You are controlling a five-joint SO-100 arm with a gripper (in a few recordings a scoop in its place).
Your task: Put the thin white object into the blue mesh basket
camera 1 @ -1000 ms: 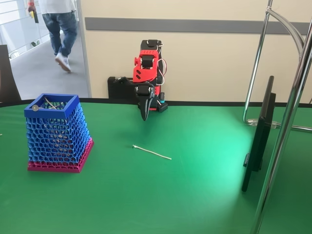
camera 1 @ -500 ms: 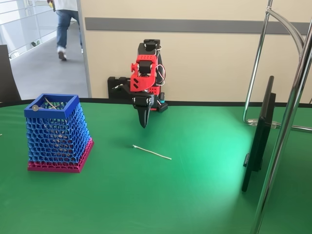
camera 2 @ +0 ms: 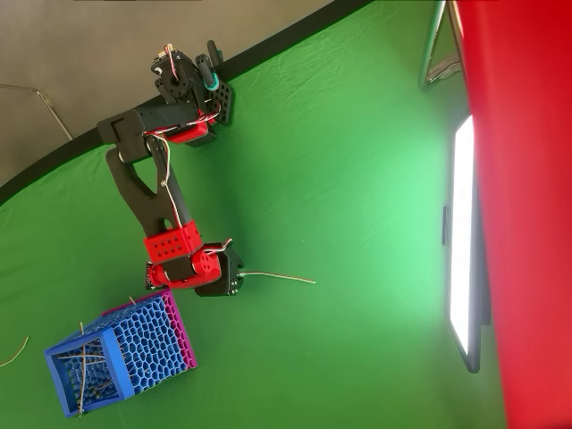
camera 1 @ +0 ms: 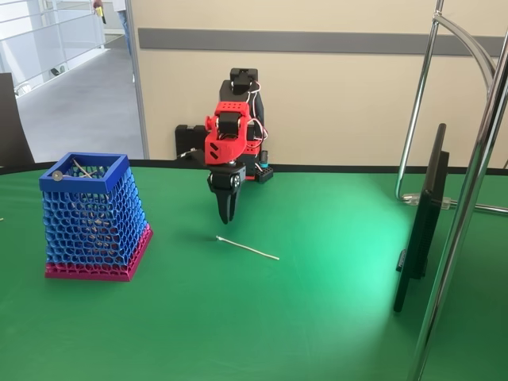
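A: Lying flat on the green cloth table (camera 1: 333, 317), the thin white object (camera 1: 248, 248) – a slender straight stick with a tiny knob.

B: The gripper (camera 1: 226, 216)?

A: Black fingers slightly apart, empty, pointing down just above the knob end.

B: The basket?

A: The blue mesh basket (camera 1: 94, 218) – honeycomb walls, magenta base – stands well left, thin sticks inside

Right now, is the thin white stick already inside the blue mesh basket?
No, the thin white stick lies on the green table, right of the blue mesh basket.

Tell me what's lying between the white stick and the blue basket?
Nothing: in the fixed view, only bare green table separates the thin white stick from the blue mesh basket.
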